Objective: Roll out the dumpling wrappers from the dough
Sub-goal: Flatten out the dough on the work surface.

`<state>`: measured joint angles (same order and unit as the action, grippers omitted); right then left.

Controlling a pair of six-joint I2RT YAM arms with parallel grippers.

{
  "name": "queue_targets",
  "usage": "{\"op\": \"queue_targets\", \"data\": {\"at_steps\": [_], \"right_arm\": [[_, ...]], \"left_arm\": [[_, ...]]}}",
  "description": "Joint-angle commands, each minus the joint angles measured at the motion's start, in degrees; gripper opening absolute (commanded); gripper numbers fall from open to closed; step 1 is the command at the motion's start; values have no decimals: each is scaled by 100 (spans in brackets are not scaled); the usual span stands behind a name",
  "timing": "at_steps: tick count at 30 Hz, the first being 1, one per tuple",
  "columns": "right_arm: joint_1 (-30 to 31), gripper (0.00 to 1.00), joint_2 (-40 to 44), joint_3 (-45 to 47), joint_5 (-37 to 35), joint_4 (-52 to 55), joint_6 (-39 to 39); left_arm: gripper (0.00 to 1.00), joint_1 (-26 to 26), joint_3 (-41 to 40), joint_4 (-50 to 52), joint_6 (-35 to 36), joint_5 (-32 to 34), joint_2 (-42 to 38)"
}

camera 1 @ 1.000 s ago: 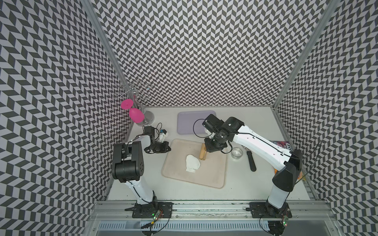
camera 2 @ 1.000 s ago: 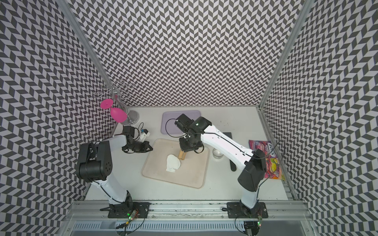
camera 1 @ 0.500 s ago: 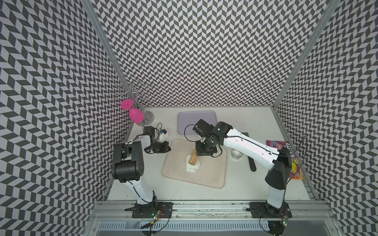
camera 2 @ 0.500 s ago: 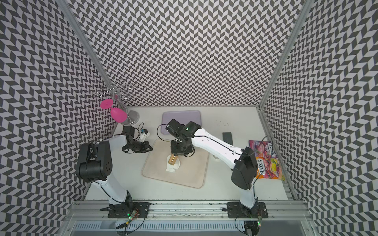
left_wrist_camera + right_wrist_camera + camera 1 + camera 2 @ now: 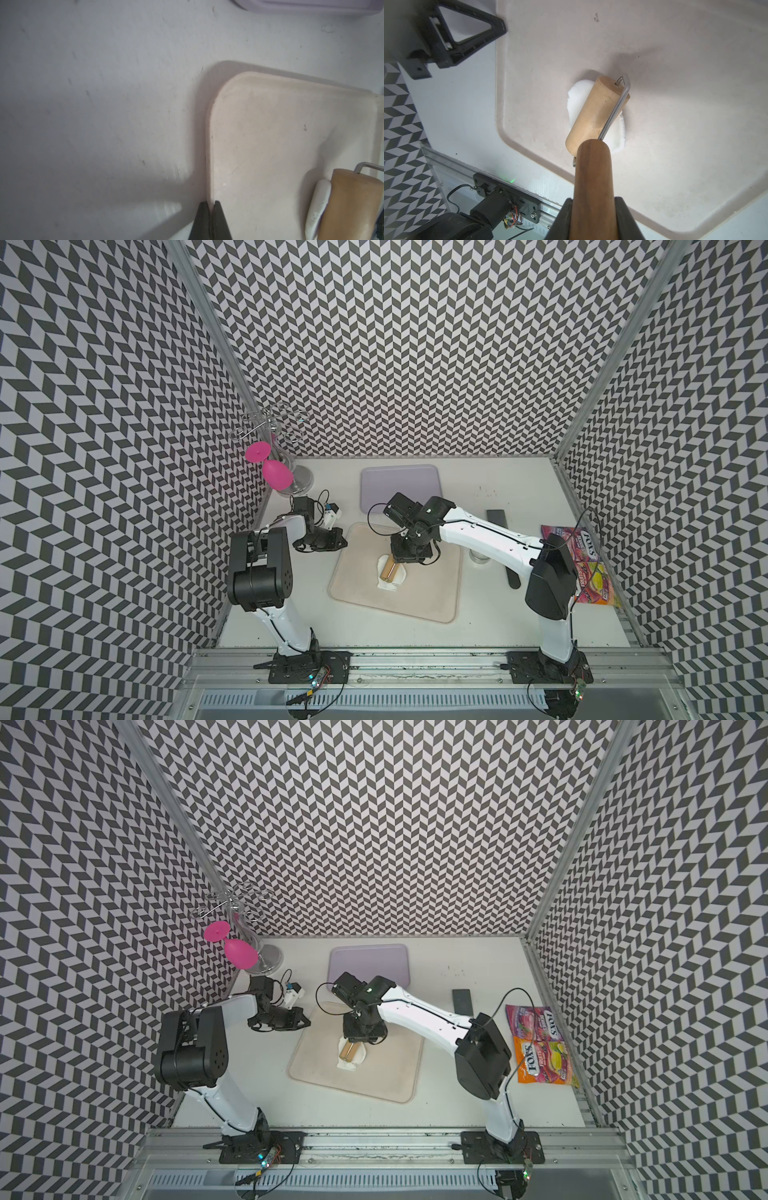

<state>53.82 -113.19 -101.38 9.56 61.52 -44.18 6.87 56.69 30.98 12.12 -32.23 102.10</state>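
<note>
Step in hand: flattening dough (image 5: 577,93) w/ small wooden roller (image 5: 596,112). Right gripper (image 5: 591,216) is partly closed, jaws clamped on both sides of the roller's dark wood handle (image 5: 591,176). Drum sits right on the dough, angled across it. Dough lies near the middle of the beige tray (image 5: 415,597), a bit toward the left arm's side, in both top views (image 5: 353,1058). It looks like a smallish oblong pad, prob. not thin enough yet, so early in the task. No round wrappers visible anywhere.

Left gripper (image 5: 209,207) is nearly closed, tips holding the tray's edge.

Next move, my guess: press down and roll across the pad, then repeat in other directions till it's a thin sheet. Watch for dough sticking to the drum or the tray sliding.

Hidden/unclear:
- Much of the dough is under the drum, so thickness is hard to judge.
- Right jaws are hidden by the wrist in top views.
- Left wrist view cuts the roller off at the frame edge.
- Metal ring (image 5: 478,560) is half behind the right arm, prob. the cutter, not sure.
</note>
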Motion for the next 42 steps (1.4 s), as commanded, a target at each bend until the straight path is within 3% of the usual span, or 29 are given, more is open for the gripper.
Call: {"op": "queue_targets", "data": {"at_steps": [1,13,25,36,42], "right_arm": [[-75,0,-364,518,-2,-227,-75],[-486,0,-530,1559,304,-891,-187],[-531,0,-623,1680,466,-1238,-26],[-396,0,139,-92,360,-166,1192],[-325,0,148,-622,383,266,1312]], "left_arm": [[0,60,-70,100,95,129,-111],[0,77,-87,101,106,138,-129],[0,77,-82,101,115,129,-96],[0,77,-85,103,105,147,-68],[0,77,-92,100,106,138,-77]]}}
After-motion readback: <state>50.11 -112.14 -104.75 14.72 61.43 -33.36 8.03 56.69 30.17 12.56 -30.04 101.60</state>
